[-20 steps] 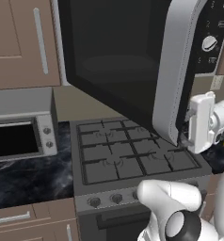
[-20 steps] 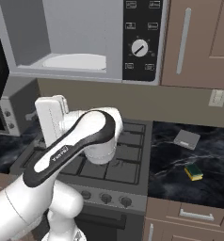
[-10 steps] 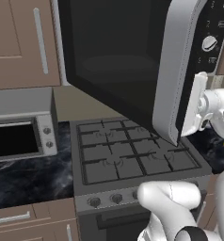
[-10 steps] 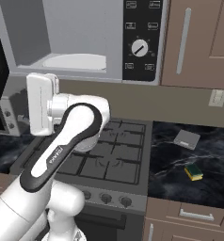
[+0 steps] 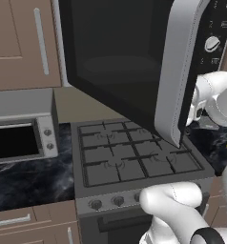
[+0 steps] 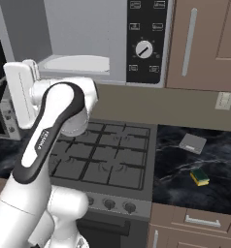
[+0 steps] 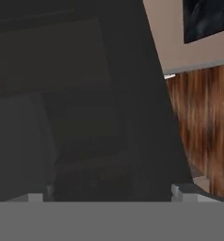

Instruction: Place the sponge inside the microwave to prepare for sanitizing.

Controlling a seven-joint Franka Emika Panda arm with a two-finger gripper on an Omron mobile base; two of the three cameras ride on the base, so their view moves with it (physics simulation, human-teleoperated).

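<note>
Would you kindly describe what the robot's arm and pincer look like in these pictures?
The arm is glossy white with rounded, tubular links and dark grey to black joints. A black band with small white lettering runs along one link. The hand is a boxy white block; the pincer ends in two small fingertips. No loose cables show.

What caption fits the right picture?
White robot arm beside open silver microwave; yellow-green sponge waits on black counter.
</note>
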